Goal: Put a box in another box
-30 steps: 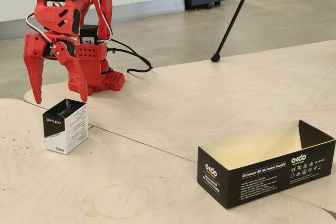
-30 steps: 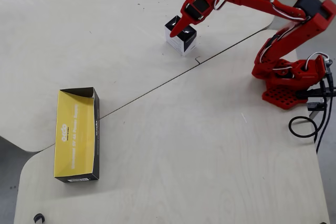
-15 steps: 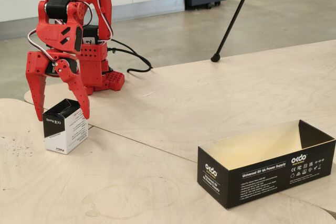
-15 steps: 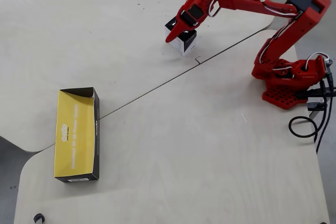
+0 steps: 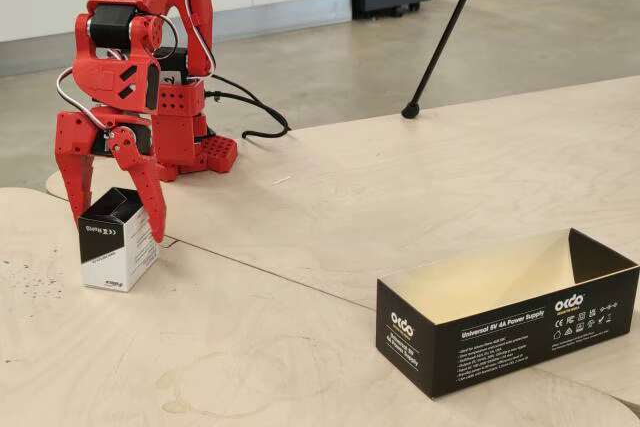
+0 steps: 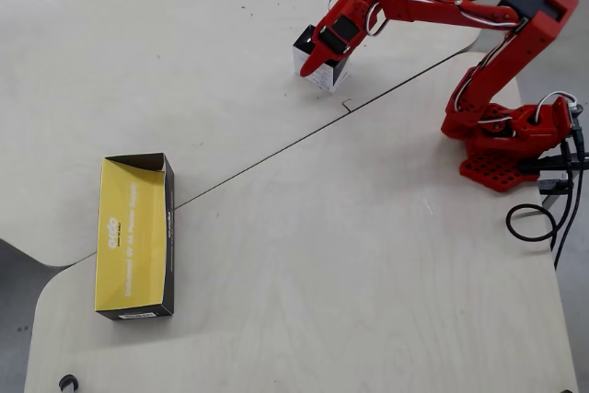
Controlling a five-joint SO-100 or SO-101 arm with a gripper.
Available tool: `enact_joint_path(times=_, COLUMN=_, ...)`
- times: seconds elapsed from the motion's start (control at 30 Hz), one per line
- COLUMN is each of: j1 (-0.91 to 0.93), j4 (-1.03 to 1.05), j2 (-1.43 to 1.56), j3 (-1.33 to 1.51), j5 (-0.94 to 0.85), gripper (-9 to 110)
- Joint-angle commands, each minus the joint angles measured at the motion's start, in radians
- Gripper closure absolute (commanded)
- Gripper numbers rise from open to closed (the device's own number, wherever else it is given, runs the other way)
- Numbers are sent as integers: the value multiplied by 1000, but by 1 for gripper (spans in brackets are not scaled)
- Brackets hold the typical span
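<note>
Setting: pale plywood tabletop (image 5: 420, 177) made of curved panels pushed together, with a grey concrete floor and white cabinets behind in the fixed view.
Carton: small white carton (image 5: 118, 238) with a black top band, standing upright on the tabletop near the arm's base.
Carton and jaws: the red jaws (image 5: 115, 212) point down and straddle the carton, one finger at its left side and one at its right front corner; the jaws are spread apart, and I cannot tell whether either finger touches the cardboard.
Fixed view only: the carton's top flaps stand open; fine print on its front face.
Overhead view only: the jaws (image 6: 322, 60) cover part of the carton (image 6: 317, 75), leaving some of its black top and white printed side showing.
Long box: black box (image 5: 505, 322) printed "okdo", cream inside, open side up, well apart from the carton.
Long box axis: in the overhead view it (image 6: 134, 235) runs top to bottom near the left edge; in the fixed view it lies left to right, printed side facing the camera.
</note>
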Motion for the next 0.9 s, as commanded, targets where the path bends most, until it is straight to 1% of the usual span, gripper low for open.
enact_joint_path(times=0.0, j1=-3, j4=-15, j2=5, j3=-9, j5=0, gripper=78)
enact_joint_path(times=0.13, j1=-6, j4=-20, j2=6, j3=-15, j5=9, gripper=81)
enact_joint_path(times=0.23, j1=-11, j4=-26, j2=11, j3=-23, j5=40, gripper=85)
enact_joint_path(times=0.3, j1=-14, j4=-12, j2=25, j3=-37, j5=69, gripper=86)
enact_joint_path(times=0.47, j1=-64, j4=137, j2=89, j3=-150, j5=202, gripper=87)
enact_joint_path(times=0.63, j1=-195, j4=362, j2=150, j3=-374, j5=417, gripper=88)
enact_joint_path(times=0.77, j1=-360, j4=549, j2=146, j3=-635, j5=658, gripper=88)
enact_joint_path(times=0.87, j1=-505, j4=632, j2=94, j3=-831, j5=857, gripper=88)
